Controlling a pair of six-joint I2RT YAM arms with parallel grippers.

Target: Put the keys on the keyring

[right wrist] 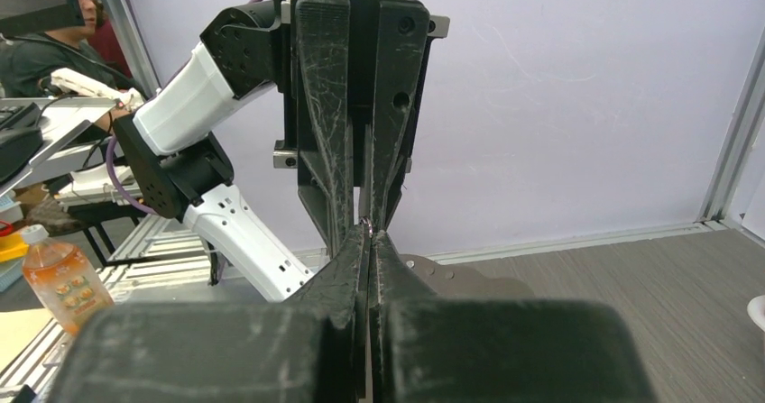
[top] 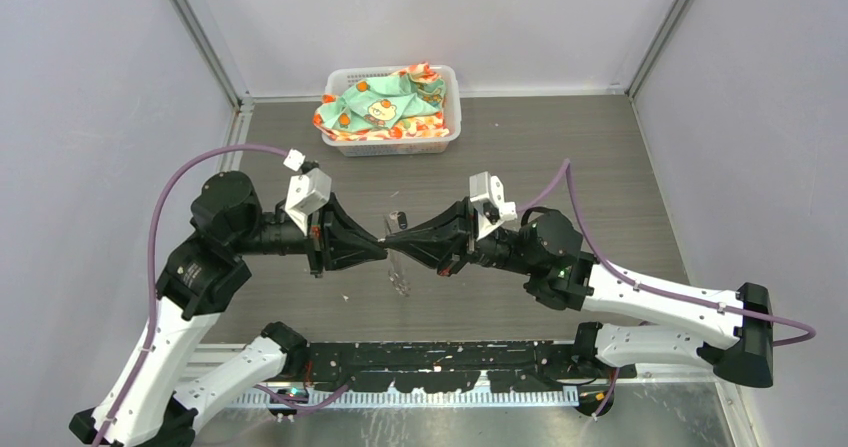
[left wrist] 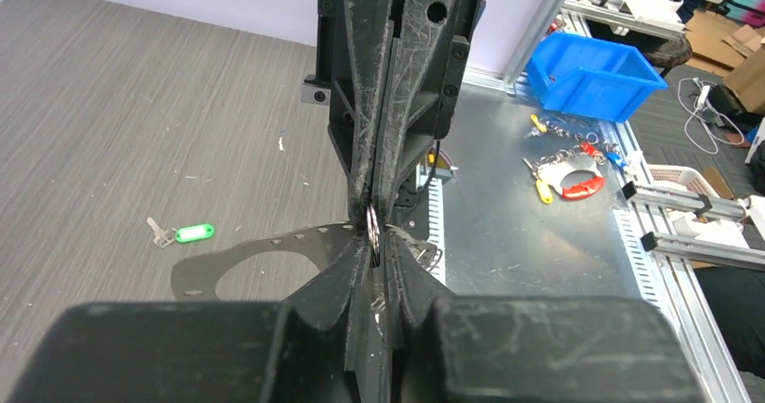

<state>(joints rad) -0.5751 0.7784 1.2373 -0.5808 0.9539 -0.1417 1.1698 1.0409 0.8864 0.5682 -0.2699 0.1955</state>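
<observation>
Gripping metal ring (left wrist: 373, 226), right fingers (left wrist: 361, 132) meet left fingers (left wrist: 332, 284).

White-shelled arms (top: 160, 352) with black joints, purple cables (top: 152, 247), scratched black tapered tool fingers (right wrist: 329, 151).

Key (left wrist: 180, 233) green-headed; basket (top: 390, 148) white; cloth (top: 385, 107) green, orange-patterned.

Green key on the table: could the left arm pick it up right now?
Probably not yet. The green key lies uncovered, but the left end effector is tip to tip with the right end effector at a small ring; it must back off first.
</observation>
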